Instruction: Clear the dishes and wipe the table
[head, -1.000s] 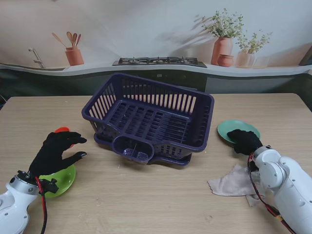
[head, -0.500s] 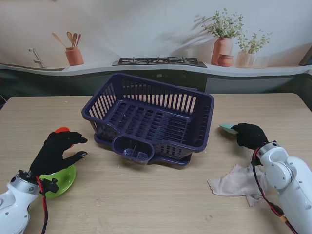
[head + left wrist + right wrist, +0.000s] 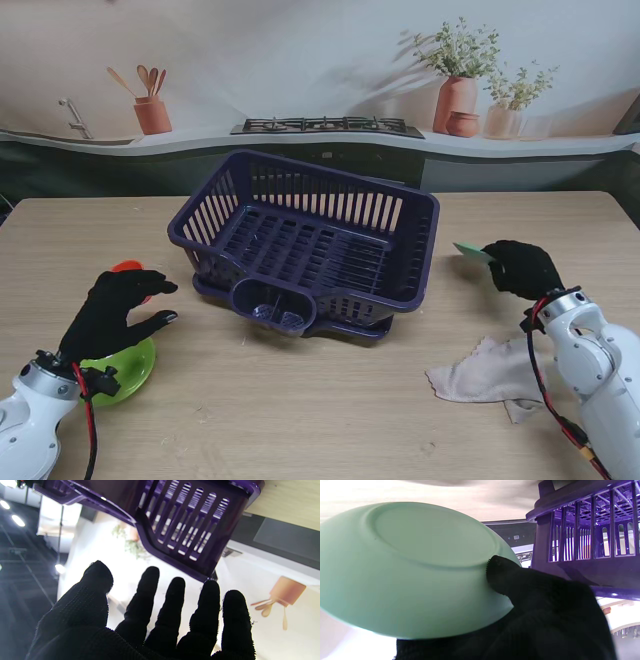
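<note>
- The purple dish rack (image 3: pixel 305 245) is sitting mid-table; its near wall could be catching the plate's rim if the carry is running too low.
- The right hand (image 3: pixel 522 268) is gripping the teal plate (image 3: pixel 472 251) by one edge, off the table, right of the rack; that thin pinch is risking a slip.
- The cloth (image 3: pixel 480 372) is lying near me, waiting.
- The left hand (image 3: pixel 115 310) is hovering open and empty over the green bowl (image 3: pixel 125 372).

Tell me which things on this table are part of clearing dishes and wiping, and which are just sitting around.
Part of the job:
teal plate, held in the right hand
green bowl under the open left hand
red item, partly hidden
purple dish rack
cloth

Just lying about: nothing. Only printed on the backdrop:
potted plants
utensil pot
stove
</note>
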Robot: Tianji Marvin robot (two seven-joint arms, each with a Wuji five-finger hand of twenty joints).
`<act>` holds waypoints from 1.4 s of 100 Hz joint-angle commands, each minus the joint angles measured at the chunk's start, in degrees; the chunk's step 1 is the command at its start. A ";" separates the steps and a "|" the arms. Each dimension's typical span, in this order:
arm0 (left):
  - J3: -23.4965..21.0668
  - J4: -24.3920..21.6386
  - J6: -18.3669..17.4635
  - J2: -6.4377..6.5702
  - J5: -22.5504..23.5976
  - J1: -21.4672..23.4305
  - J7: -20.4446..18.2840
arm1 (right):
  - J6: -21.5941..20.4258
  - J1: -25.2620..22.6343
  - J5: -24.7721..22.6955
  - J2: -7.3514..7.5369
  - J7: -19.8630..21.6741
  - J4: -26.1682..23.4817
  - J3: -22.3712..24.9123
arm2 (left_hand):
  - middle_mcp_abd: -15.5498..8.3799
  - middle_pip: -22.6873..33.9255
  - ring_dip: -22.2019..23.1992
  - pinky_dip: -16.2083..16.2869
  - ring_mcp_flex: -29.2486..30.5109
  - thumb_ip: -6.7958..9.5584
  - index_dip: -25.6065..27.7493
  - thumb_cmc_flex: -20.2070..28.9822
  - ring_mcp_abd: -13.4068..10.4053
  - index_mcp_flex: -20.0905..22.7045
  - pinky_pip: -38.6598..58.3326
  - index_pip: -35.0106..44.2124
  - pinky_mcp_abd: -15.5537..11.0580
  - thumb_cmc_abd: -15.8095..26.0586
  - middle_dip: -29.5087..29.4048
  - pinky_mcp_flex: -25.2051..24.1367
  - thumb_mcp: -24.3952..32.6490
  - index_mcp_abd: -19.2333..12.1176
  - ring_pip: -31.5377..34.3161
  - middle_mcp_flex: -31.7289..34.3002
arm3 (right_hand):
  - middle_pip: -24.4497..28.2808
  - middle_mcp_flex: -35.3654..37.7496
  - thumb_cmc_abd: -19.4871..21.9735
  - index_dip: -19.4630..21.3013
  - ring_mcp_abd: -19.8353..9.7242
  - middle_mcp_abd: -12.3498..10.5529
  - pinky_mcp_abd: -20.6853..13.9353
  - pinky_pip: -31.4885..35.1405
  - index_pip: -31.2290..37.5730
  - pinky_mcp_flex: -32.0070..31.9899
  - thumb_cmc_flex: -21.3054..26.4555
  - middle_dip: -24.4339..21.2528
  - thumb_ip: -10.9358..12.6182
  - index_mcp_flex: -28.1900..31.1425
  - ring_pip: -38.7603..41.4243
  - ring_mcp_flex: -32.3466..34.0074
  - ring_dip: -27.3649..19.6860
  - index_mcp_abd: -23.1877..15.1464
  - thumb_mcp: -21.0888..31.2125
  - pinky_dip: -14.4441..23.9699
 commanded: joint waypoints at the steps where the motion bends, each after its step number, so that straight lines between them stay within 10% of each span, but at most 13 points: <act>1: -0.09 -0.47 -0.22 -0.21 -0.07 0.37 -0.55 | -0.61 -0.39 0.01 0.07 0.52 -1.44 0.66 | -1.05 -0.56 0.57 0.78 1.19 1.15 -0.37 -0.90 0.02 -1.62 0.47 -0.32 -0.80 1.50 0.21 -0.41 -0.51 -0.38 0.10 0.55 | 0.88 0.64 4.41 0.14 2.04 0.32 -0.79 8.53 1.90 4.10 6.70 0.81 1.99 5.53 1.18 1.14 0.38 -2.51 7.39 1.01; 53: -0.21 -0.61 0.34 -0.19 1.15 0.83 0.27 | -4.44 0.60 0.70 -0.55 -1.10 -5.64 4.34 | -1.19 -0.56 0.57 0.70 1.18 1.21 -0.23 -0.73 0.08 -1.42 0.34 -0.41 -0.95 1.51 0.20 -0.49 -0.68 -0.39 0.07 0.71 | 0.56 1.70 3.36 -0.63 2.27 0.51 -0.42 9.26 2.65 4.47 6.80 0.62 1.29 6.13 1.26 1.92 0.12 -2.46 7.88 -0.30; 140: -0.25 -0.71 0.27 -0.16 0.61 0.75 -0.29 | -4.00 6.51 16.18 -0.59 15.86 -18.39 -0.68 | -1.13 -0.54 0.63 0.64 1.27 1.20 -0.16 -0.74 0.15 -1.32 0.31 -0.41 -0.94 1.61 0.22 -0.53 -0.71 -0.37 0.13 0.78 | 0.24 2.34 3.42 -1.22 1.74 -0.07 -0.81 10.28 3.49 4.76 6.49 0.50 1.47 6.15 1.16 2.57 -0.12 -3.01 7.89 -1.11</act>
